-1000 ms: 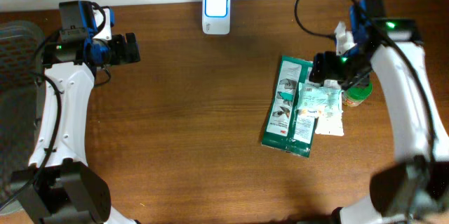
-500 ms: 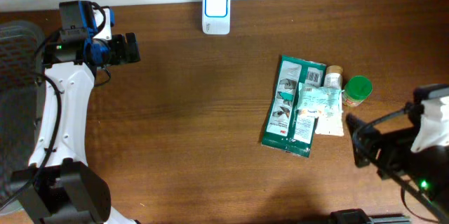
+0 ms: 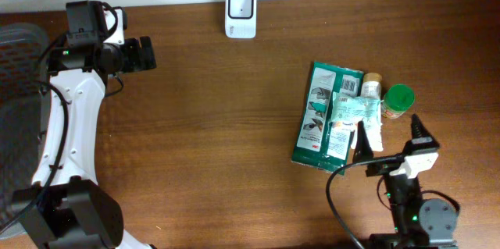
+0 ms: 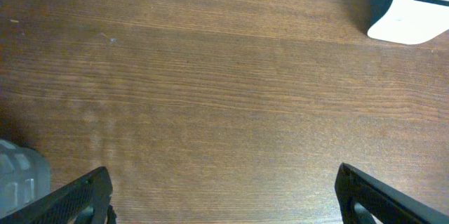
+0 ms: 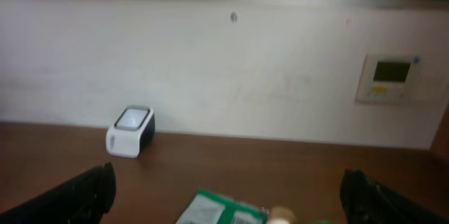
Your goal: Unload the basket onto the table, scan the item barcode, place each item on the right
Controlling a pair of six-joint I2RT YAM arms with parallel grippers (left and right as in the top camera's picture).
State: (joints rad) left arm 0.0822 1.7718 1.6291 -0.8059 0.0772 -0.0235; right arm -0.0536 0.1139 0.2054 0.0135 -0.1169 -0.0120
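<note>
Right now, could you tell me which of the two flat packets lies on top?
The smaller whitish packet; it overlaps the right side of the larger green packet.

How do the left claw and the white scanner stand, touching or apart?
Apart. The overhead view shows bare table between the left claw and the white scanner.

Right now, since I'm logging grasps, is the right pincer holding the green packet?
No, the right pincer stands open and empty, while the green packet lies flat, ungripped.
</note>
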